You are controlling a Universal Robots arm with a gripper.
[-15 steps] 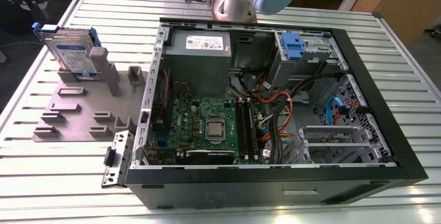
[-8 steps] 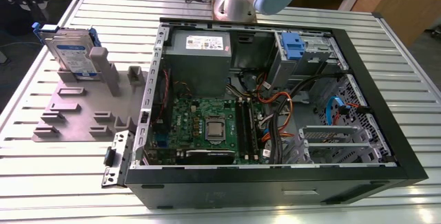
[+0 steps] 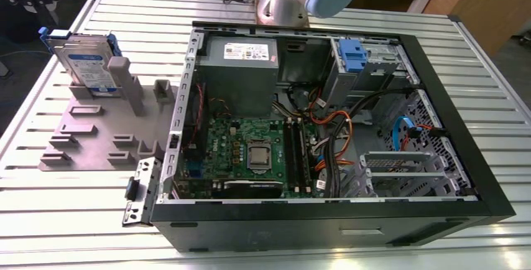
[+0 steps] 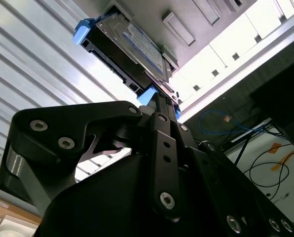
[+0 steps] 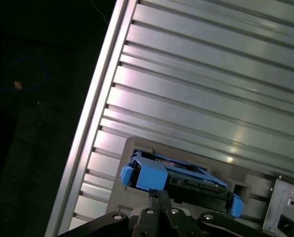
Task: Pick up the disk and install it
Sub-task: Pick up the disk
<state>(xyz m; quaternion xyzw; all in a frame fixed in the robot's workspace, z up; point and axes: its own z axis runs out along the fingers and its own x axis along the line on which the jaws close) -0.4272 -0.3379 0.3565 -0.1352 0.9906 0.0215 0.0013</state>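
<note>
Flat silver rectangular disk [image 3: 86,63] in blue carrier, upright in grey plastic rack [image 3: 91,140], at the exterior view's left of open black computer case [image 3: 332,223], black metal gripper [image 5: 159,194] closed, empty, pointed at disk.

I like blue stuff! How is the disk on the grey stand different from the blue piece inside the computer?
The disk stands upright on the grey stand, outside the computer case; the blue piece sits inside it. The disk is silver with a white-and-blue label; the blue piece is plain blue. The disk looks bigger than the blue piece. Both have blue plastic.
</note>
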